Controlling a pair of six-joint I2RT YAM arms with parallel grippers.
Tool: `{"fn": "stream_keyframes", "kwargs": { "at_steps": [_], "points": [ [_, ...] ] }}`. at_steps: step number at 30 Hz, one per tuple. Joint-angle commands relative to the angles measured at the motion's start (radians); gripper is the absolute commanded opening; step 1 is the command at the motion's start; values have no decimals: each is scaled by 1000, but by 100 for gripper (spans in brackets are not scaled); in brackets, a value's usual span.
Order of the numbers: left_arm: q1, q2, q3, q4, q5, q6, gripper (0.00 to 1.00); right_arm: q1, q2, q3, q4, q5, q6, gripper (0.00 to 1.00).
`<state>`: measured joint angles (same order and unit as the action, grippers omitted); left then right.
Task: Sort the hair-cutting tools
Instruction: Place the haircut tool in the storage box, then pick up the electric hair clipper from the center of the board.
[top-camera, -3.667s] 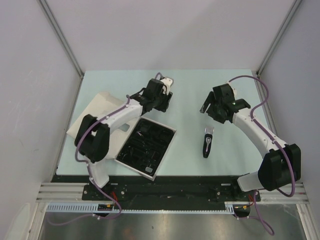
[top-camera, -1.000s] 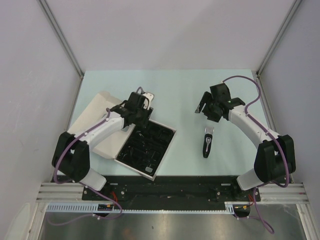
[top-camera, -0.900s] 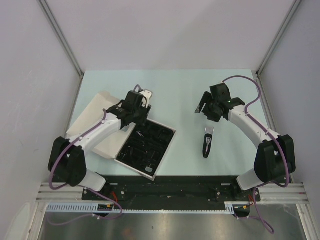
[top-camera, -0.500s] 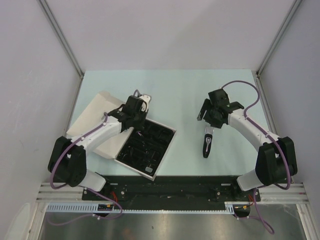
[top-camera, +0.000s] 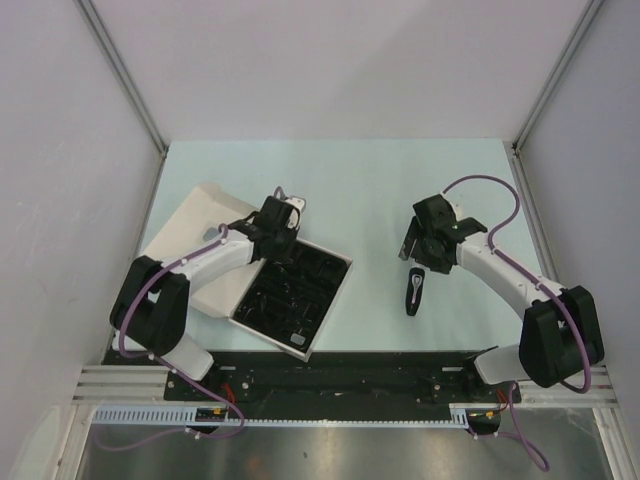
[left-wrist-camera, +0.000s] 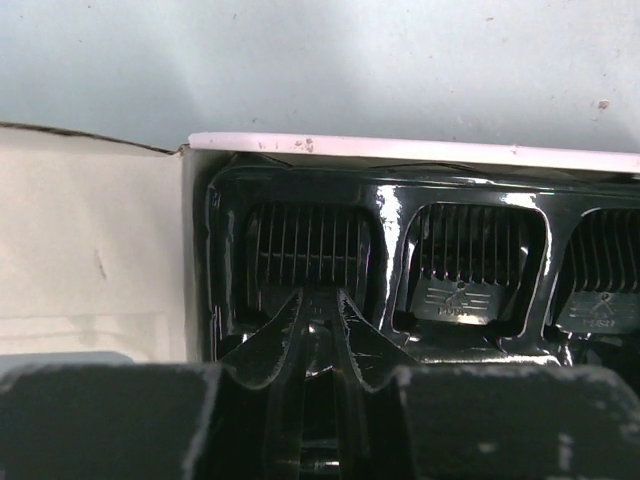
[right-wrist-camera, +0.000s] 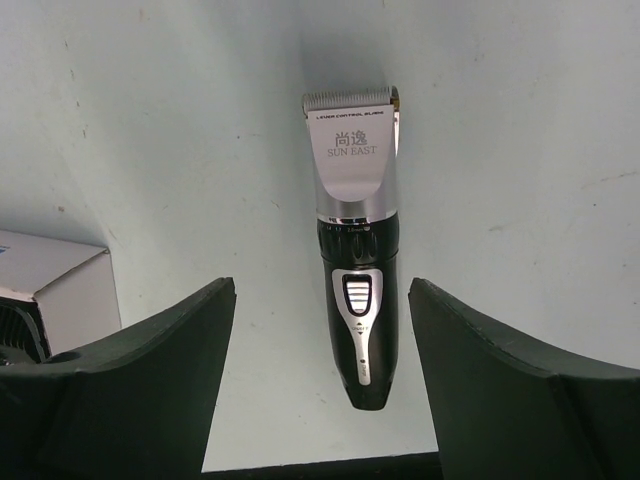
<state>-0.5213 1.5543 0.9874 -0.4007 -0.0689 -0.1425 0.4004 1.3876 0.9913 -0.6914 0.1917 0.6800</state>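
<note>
The black-and-silver clipper (right-wrist-camera: 355, 250) lies flat on the table, blade end away from the wrist camera. In the top view the clipper (top-camera: 413, 293) sits just in front of my right gripper (top-camera: 424, 262). That right gripper (right-wrist-camera: 320, 290) is open, with a finger on either side of the clipper's body and touching nothing. My left gripper (top-camera: 284, 250) reaches into the far corner of the black tray (top-camera: 332, 305). In the left wrist view the left gripper (left-wrist-camera: 320, 298) is pinched on the near edge of a comb guard (left-wrist-camera: 310, 245) in the corner pocket.
Two more comb guards (left-wrist-camera: 470, 255) (left-wrist-camera: 610, 280) sit in neighbouring pockets of the tray, whose white rim (left-wrist-camera: 400, 150) is its far edge. The box lid (top-camera: 190, 235) lies open to the left of the tray. A box corner (right-wrist-camera: 60, 285) shows left of the right fingers.
My left gripper dropped into the tray's corner pocket and closed from wide to a narrow pinch on the guard. The right gripper moved toward the near edge and is still moving above the clipper, still open.
</note>
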Motion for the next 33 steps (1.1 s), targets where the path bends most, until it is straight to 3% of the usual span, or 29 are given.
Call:
{"fn": "stream_keyframes", "kwargs": {
  "at_steps": [1,16,24,27,30,33],
  "points": [
    [-2,24,43,26,15,-26,18,23,-18,-14,-7,43,-10,76],
    [0,-25,42,23,-58,-8,21,75,88,-45,20,25,-37,77],
    [-2,-160,65,3,-35,-19,38,78,169,-75,21,86,-16,72],
    [-2,-206,77,-4,-35,-29,41,77,191,-82,52,84,-19,67],
    [-2,-255,77,-12,-42,-37,43,74,205,-83,75,72,-25,56],
    [0,-302,70,-20,-49,-39,45,81,179,-82,87,75,-11,32]
  ]
}}
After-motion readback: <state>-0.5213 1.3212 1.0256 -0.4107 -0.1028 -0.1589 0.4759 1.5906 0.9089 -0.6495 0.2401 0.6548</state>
